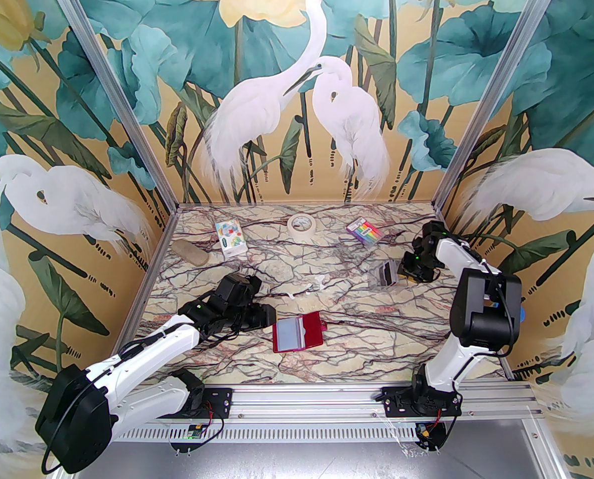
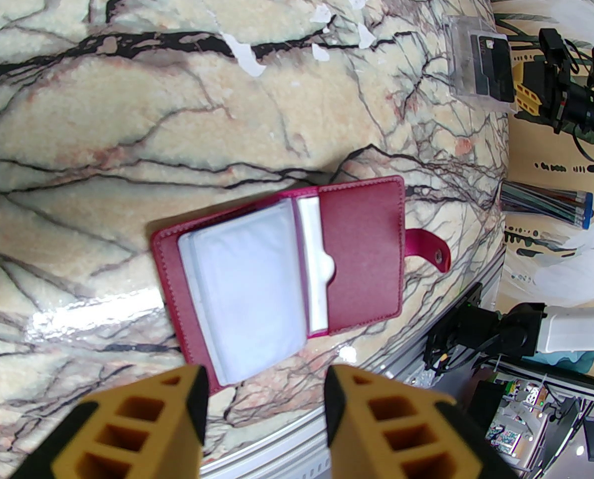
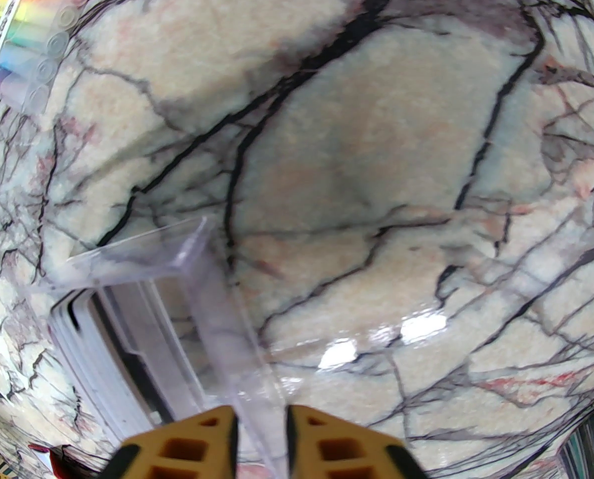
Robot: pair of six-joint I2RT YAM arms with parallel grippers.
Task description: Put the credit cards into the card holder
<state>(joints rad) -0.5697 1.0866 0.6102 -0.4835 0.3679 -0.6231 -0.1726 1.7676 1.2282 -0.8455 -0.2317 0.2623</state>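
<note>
Marble tabletop (image 1: 356,362) is carrying the card holder (image 1: 299,336), which is lying open and flat, its dark red cover facing down and its snap tab (image 2: 429,250) sticking out from the right-hand flap. Inside the card holder (image 2: 361,262), a bundle of cloudy plastic sleeves (image 2: 247,287) is resting over the left half, and a pale pocket is showing along the fold. The left gripper (image 1: 267,316) is hovering just to the left of the card holder; in its wrist view the left gripper (image 2: 267,387) is standing moderately open with nothing between the yellow fingers (image 2: 142,417), and one corner of the card holder is lying just ahead of them, apart from the pads. Beyond the card holder and to its right, well apart from it, the credit cards (image 1: 389,272) are sitting stacked inside a clear plastic box (image 1: 382,280), a dark card (image 2: 494,63) facing out. The right gripper (image 1: 407,270) is working at the side of that box farthest from the card holder. Its wrist view is showing the right gripper (image 3: 259,432) with jaws narrow, pinching one clear wall of the box (image 3: 217,292), while the pale edges of the credit cards (image 3: 87,352) are lying just beside that wall. Farther beyond the card holder, a rainbow-striped packet (image 1: 362,231), a roll of masking tape (image 1: 302,225), a white printed carton (image 1: 230,239) and a beige lump (image 1: 190,253) are lying spread along the back of the table.
</note>
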